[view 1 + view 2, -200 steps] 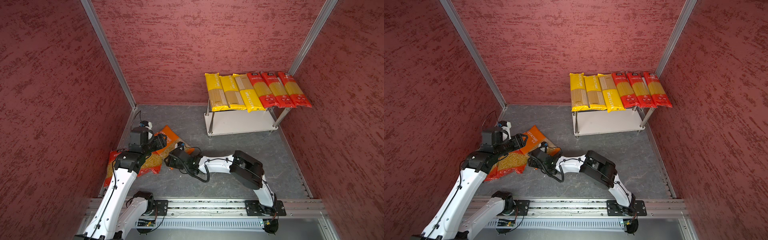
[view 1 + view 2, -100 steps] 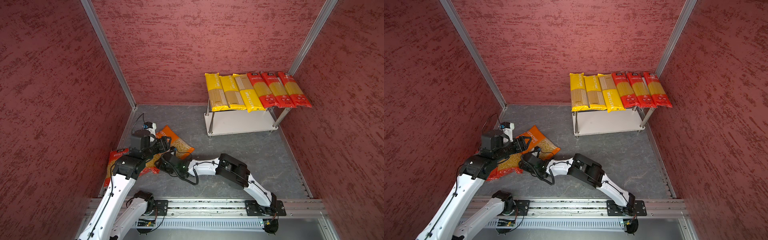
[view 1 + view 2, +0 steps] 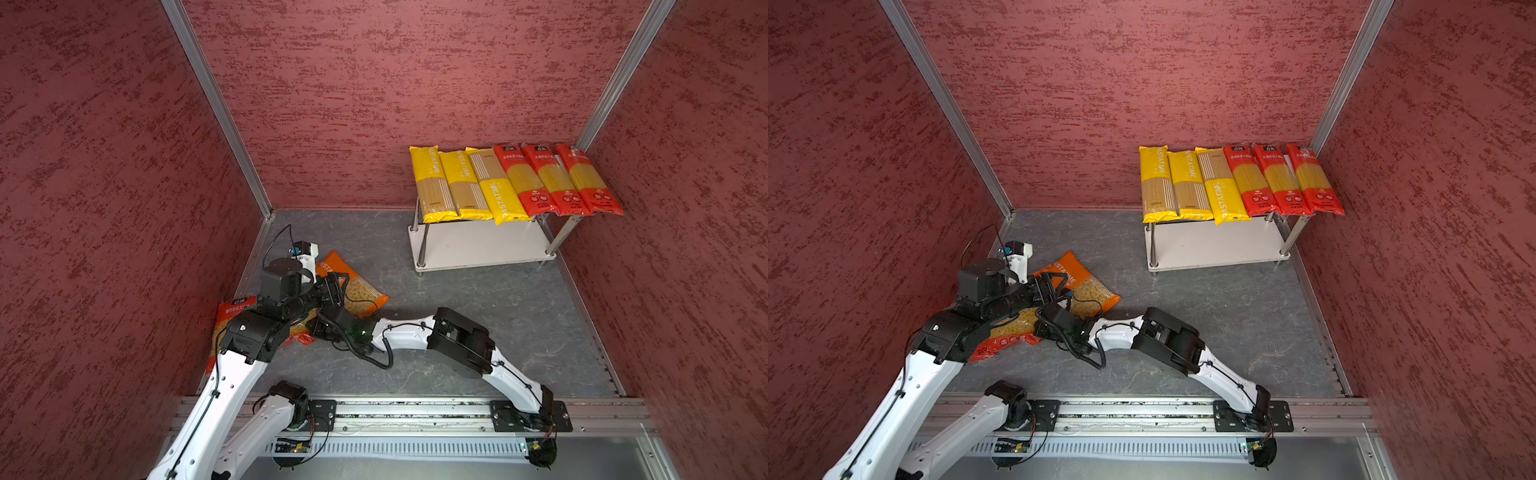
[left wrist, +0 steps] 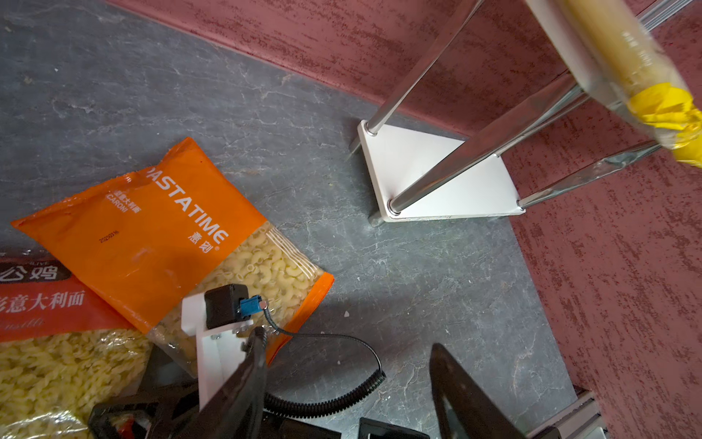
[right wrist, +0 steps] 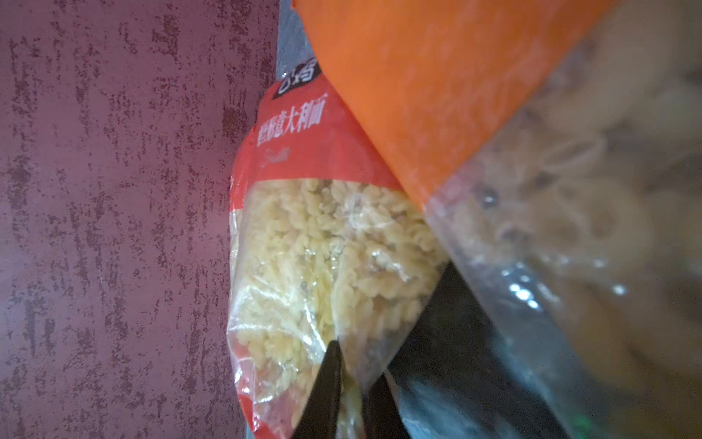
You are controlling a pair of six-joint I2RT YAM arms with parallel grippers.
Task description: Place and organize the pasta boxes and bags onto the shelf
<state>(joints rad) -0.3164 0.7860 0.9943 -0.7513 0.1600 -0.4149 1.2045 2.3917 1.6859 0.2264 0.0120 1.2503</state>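
Shelf (image 3: 478,249) stands at the far right of the grey floor (image 3: 457,332), close to the back wall. Its top board carries three yellow spaghetti packs (image 3: 463,185) on the left and three red spaghetti packs (image 3: 548,178) on the right. They lie side by side with their near ends hanging over the edge. The third yellow pack juts out a little further than its neighbours.

Three bags of short pasta lie on the floor at the near left, well apart from the shelf. The orange bag (image 3: 361,291) of macaroni lies at an angle, with one end overlapping a red bag (image 5: 304,243) of twisted pasta. The two red bags lie against the left wall and are mostly hidden under the left arm in both top views.

The left gripper (image 4: 347,342) hangs over the near end of the orange bag, its jaws spread and nothing between them. The right gripper (image 5: 359,359) reaches across to the left, low beside the bags. Its jaws are pinched together on the clear lower part of a red bag, with the orange bag just beside them.
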